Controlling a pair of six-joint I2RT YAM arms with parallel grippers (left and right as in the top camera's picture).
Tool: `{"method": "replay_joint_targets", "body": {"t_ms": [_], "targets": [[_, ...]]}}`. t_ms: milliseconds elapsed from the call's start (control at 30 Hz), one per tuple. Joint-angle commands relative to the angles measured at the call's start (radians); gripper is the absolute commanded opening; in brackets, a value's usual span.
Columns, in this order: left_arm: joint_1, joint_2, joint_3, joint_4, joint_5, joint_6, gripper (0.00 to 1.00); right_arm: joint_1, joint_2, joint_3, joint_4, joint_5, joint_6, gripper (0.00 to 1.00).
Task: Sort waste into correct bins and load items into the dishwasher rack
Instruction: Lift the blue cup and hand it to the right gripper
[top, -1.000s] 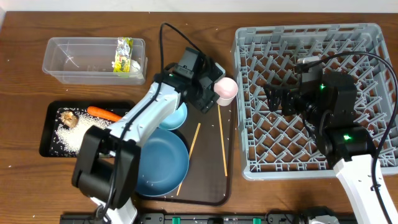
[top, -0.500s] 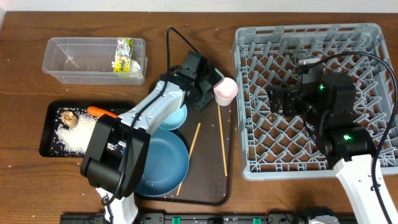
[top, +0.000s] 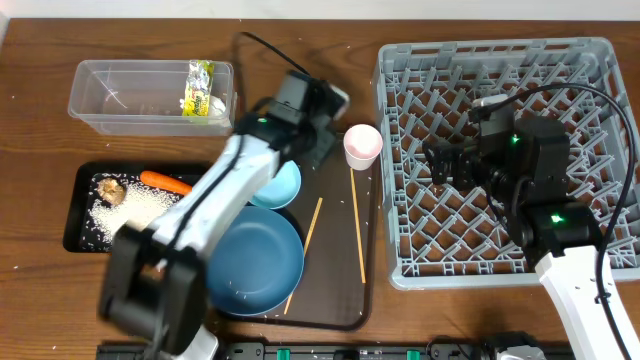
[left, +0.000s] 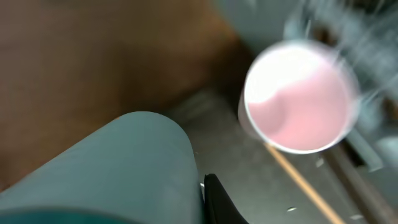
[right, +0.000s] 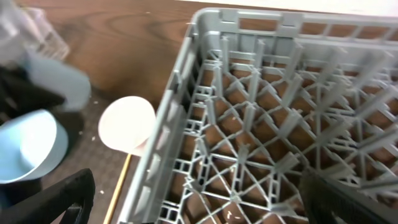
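Left jaws are now standing fully closed, having snapped in from wide open within the last second, and they are pinching the wall of the light-blue cup (left: 124, 168). Right jaws are standing spread to their widest, holding nothing. Overhead view: the left arm (top: 235, 170) is reaching diagonally over the brown serving tray (top: 340, 305), its wrist blurring with motion and pulling back from the pink cup (top: 362, 146). That cup is standing mouth-up on the tray just beside the dishwasher rack (top: 500, 58), and the right arm (top: 545, 190) is hovering unmoved over the rack's left half. Left wrist view: the light-blue cup is filling the lower left, sharp while everything behind is smearing, which suggests it is travelling with the jaws. Right wrist view: the same cup is showing as a pale blur at the left edge, above the light-blue bowl (right: 31, 146). Assessment: the pick appears secured, so carrying the cup to the rack is becoming the step in hand.
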Motion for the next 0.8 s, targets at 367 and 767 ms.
{"method": "replay_joint_targets", "body": {"t_ms": [367, 767], "targets": [[0.237, -0.179, 0.011, -0.014, 0.891, -0.207, 0.06, -0.014, 0.138, 0.015, 0.289, -0.63, -0.018, 0.99], [0.32, -0.168, 0.011, 0.174, 1.331, -0.203, 0.06, -0.005, 0.311, 0.015, 0.687, -1.028, 0.185, 0.99]]}}
